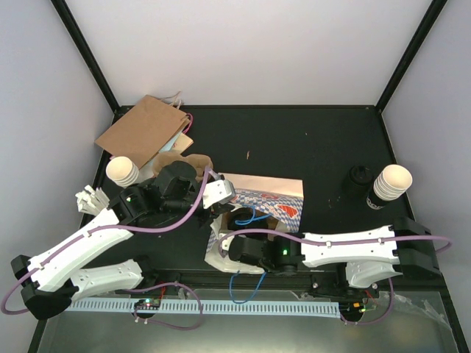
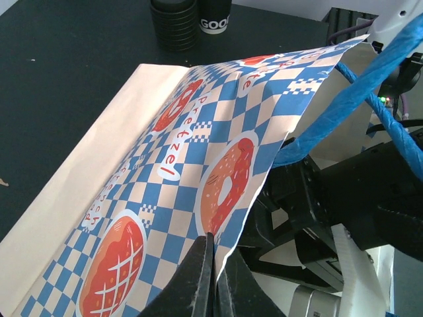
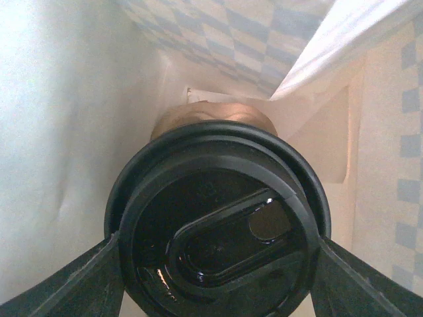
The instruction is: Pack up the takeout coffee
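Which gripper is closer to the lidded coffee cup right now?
Right. The right gripper clasps the lidded coffee cup inside the checked bag; the left gripper pinches the bag's edge.

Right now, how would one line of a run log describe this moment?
left gripper: shut on rim of checked bag | right gripper: shut on lidded cup inside bag | stage: cup not yet released

1. From above, the checked bag [image 1: 274, 197] is hiding the right end effector's fingers and the coffee cup [image 3: 210, 122] inside it.
2. The black lid [image 3: 218, 224] is covering most of that cup; the right wrist view's bottom edge is cutting off the fingers [image 3: 79, 284].
3. The left wrist view's top edge is cropping a black cup [image 2: 215, 13] and its lettering.
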`<state>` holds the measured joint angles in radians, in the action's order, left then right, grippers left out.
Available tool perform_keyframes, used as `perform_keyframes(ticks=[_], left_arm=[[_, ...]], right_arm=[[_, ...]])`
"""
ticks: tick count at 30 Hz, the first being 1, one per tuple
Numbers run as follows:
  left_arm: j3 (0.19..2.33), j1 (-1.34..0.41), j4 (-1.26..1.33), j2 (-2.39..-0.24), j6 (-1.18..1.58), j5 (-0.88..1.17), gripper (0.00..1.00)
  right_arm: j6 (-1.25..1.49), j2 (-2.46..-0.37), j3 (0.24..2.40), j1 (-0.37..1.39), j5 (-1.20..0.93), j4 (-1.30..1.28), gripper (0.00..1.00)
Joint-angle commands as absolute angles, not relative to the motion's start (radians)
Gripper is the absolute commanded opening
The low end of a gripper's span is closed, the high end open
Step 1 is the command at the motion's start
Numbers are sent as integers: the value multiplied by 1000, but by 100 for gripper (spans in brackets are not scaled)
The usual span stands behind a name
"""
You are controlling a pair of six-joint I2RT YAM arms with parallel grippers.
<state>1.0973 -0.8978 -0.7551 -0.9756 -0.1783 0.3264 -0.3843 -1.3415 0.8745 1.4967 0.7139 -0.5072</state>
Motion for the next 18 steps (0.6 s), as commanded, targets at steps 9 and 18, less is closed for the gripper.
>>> perform_keyframes(ticks=[9,18], left_arm=[[1138,-904,-761,-977,-148,381,2],[1158,-904,-771,-1005,-124,330,2]], right_arm=[[-379,-1389,856,1470,704,-455,60],[-330,-1381,937,1478,717,-582,59]])
